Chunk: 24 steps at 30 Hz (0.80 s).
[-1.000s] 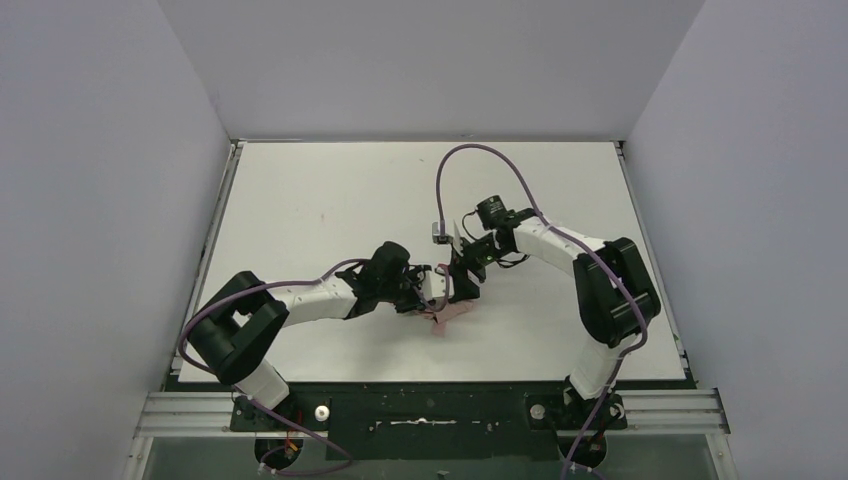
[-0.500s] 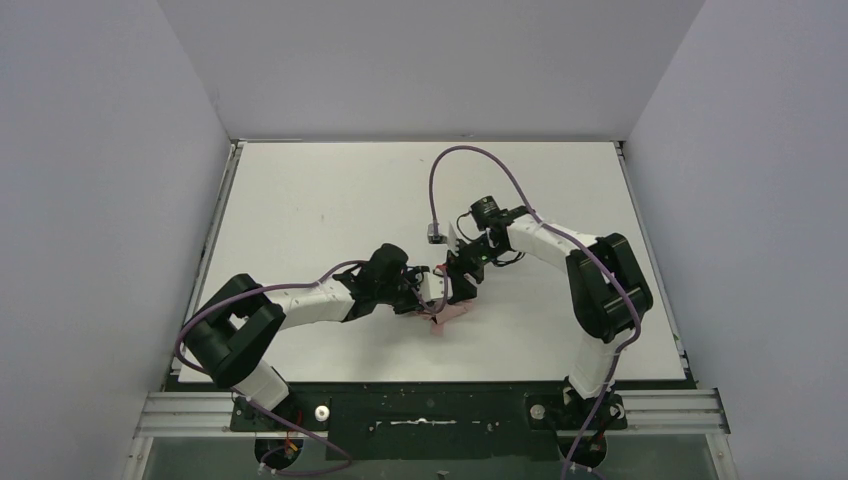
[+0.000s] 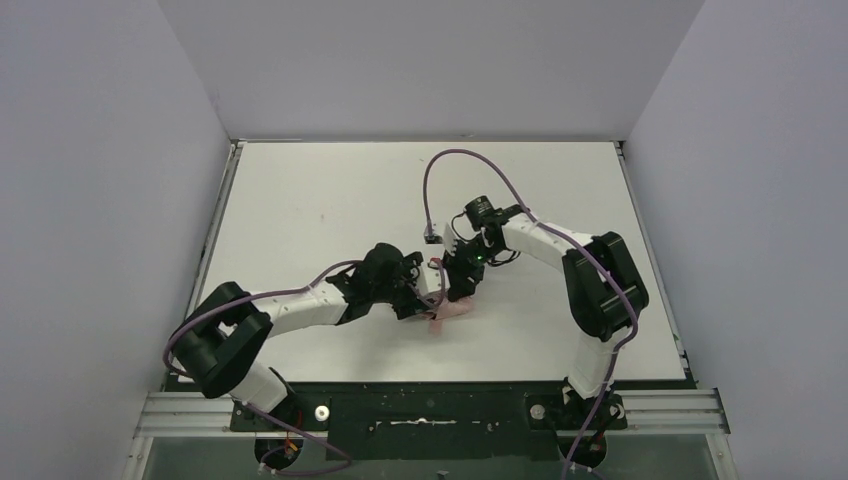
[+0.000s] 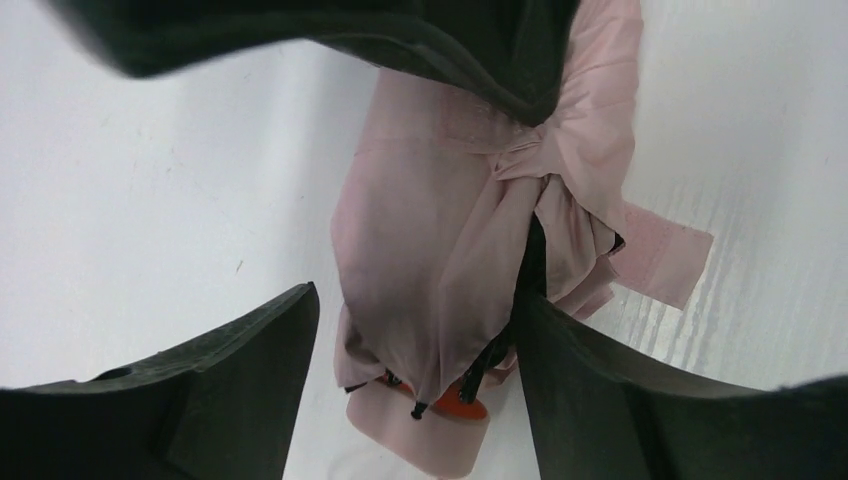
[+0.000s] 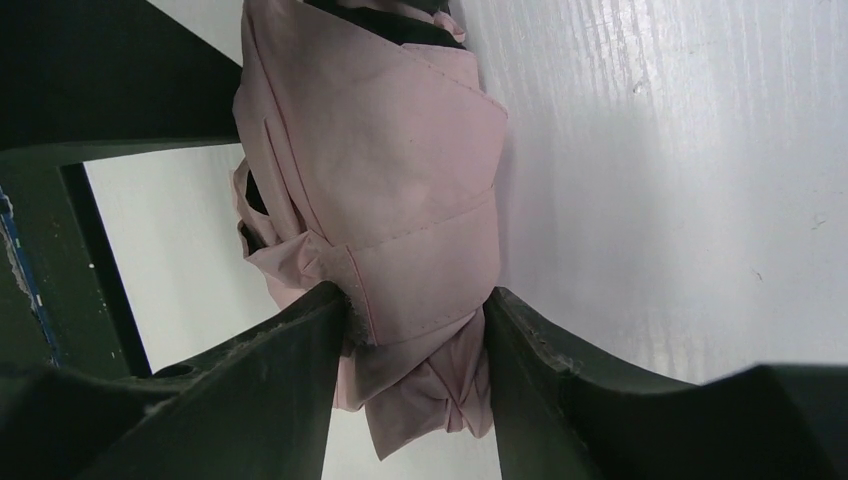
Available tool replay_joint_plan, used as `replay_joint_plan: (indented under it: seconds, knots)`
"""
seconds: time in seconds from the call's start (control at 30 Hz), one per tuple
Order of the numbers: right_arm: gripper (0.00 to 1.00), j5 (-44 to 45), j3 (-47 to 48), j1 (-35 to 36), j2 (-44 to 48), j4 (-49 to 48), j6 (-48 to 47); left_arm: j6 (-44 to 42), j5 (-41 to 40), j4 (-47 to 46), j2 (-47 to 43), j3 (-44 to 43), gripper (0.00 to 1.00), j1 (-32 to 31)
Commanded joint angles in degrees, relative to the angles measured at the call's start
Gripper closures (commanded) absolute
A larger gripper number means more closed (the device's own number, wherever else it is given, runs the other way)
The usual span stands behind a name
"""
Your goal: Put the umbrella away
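Note:
The pale pink umbrella (image 3: 447,312) lies folded on the white table, between my two grippers. In the left wrist view its bunched fabric (image 4: 440,230) hangs over a pink handle (image 4: 425,430) with an orange ring, and its strap (image 4: 655,250) sticks out to the right. My left gripper (image 4: 418,300) is open around it: the left finger stands off the fabric, the right one touches it. My right gripper (image 5: 415,300) is shut on the umbrella (image 5: 380,150), both fingers pressed into the strapped fabric. The black shaft is hidden.
The white table (image 3: 300,200) is walled by grey panels on three sides. A purple cable (image 3: 450,160) loops above the right arm. The two wrists sit close together at mid-table, nearly touching.
My left gripper has opened and let go of the umbrella. My right gripper has closed onto the fabric.

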<state>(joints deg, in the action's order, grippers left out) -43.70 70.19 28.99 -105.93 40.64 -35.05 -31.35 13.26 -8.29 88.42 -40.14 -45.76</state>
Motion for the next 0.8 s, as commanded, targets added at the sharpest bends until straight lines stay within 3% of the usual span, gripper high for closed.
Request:
replay_joint_plan:
  seconds: [0.0,0.27,0.37,0.53,0.77]
  knots:
    - [0.53,10.2,0.0,0.7,-1.3,-0.6,-0.8,5.0,0.1,-5.9,-7.4,1.3,0.30,0.3]
    - [0.62,13.2,-1.8,1.8,1.5,-3.4,-2.1,10.8,6.1,2.1,-23.5,3.8,0.29,1.6]
    - [0.65,14.9,-3.7,2.7,2.9,-5.3,-2.8,17.6,4.2,1.7,-27.1,4.7,0.23,5.0]
    - [0.68,17.9,-8.3,5.0,8.7,-10.4,-2.9,27.2,1.0,-2.4,-26.1,4.9,0.12,13.2]
    - [0.71,23.2,-14.2,8.2,13.6,-15.3,-7.0,31.0,18.1,-9.6,-17.6,2.6,0.11,23.1]
